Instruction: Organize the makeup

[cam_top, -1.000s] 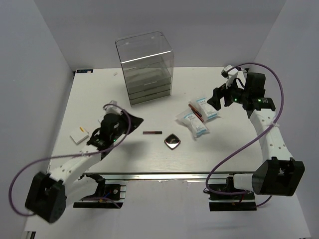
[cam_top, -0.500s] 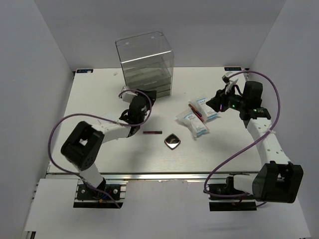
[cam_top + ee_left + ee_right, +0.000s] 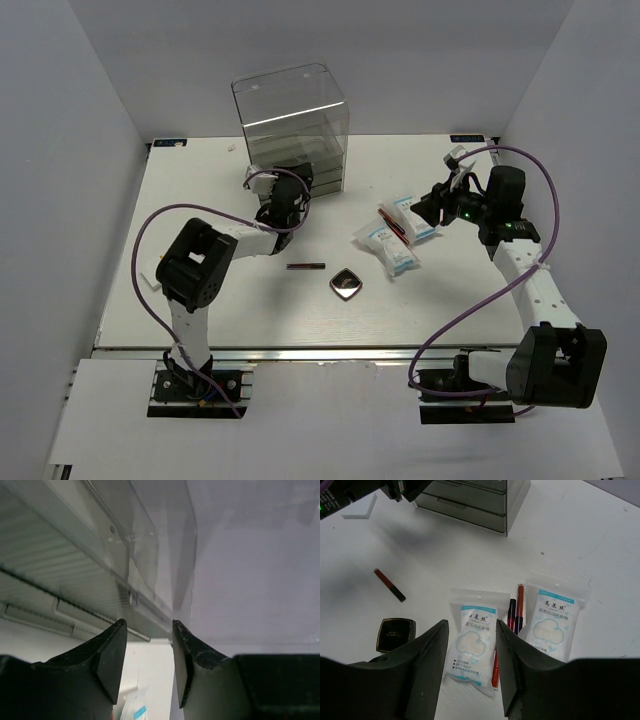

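Two clear-white packets with blue print lie right of centre (image 3: 378, 236) (image 3: 401, 260) (image 3: 410, 214); two show in the right wrist view (image 3: 472, 642) (image 3: 553, 622). Thin red and dark sticks (image 3: 518, 609) lie between them. One dark-red stick (image 3: 306, 266) lies alone mid-table, also in the right wrist view (image 3: 389, 585). The dark compact (image 3: 346, 284) sits near it (image 3: 395, 634). My right gripper (image 3: 471, 627) is open and empty above the packets (image 3: 428, 205). My left gripper (image 3: 148, 630) is open and empty, close to the front of the clear drawer box (image 3: 286, 188).
The tall clear acrylic drawer box (image 3: 290, 135) stands at the back centre; its drawer fronts fill the left wrist view (image 3: 75, 580). A small white block (image 3: 360, 507) lies left of it. White walls enclose the table.
My left arm has swung from the table's front left to the drawer box front. My right gripper has shifted slightly left, over the packets.
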Robot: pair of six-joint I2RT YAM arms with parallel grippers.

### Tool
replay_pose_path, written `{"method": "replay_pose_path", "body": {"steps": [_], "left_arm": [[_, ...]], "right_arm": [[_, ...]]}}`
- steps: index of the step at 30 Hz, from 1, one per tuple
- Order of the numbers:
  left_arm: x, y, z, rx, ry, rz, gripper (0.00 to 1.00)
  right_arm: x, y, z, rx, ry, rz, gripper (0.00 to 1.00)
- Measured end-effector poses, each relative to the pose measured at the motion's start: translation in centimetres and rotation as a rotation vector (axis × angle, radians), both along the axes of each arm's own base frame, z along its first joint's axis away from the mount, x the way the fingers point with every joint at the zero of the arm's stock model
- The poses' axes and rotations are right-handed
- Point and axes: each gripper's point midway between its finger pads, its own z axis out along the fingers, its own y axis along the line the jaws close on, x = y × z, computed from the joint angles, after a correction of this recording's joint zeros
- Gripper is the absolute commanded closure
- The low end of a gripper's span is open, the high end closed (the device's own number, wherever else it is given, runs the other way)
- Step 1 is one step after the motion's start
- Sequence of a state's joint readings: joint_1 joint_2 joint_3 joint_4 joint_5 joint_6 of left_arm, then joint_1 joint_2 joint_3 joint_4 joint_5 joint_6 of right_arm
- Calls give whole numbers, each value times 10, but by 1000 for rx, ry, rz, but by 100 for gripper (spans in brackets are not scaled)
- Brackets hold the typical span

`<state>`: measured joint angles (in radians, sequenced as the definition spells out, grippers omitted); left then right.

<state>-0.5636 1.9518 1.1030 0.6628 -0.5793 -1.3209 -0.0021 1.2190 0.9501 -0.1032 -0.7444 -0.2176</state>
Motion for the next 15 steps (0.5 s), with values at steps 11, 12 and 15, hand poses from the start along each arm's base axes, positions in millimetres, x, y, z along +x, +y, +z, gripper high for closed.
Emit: {"method": "replay_pose_path", "body": {"steps": [11,12,15], "left_arm": [[15,6,6,-81,-27,35,82],[15,5,6,-93,-32,36,88],[17,4,7,-124,-48,38,97]], "right_arm": [[1,0,0,-15,-22,11,52],[1,0,0,-17,-24,12,52],[1,-1,0,-24,-30,14,52]]}}
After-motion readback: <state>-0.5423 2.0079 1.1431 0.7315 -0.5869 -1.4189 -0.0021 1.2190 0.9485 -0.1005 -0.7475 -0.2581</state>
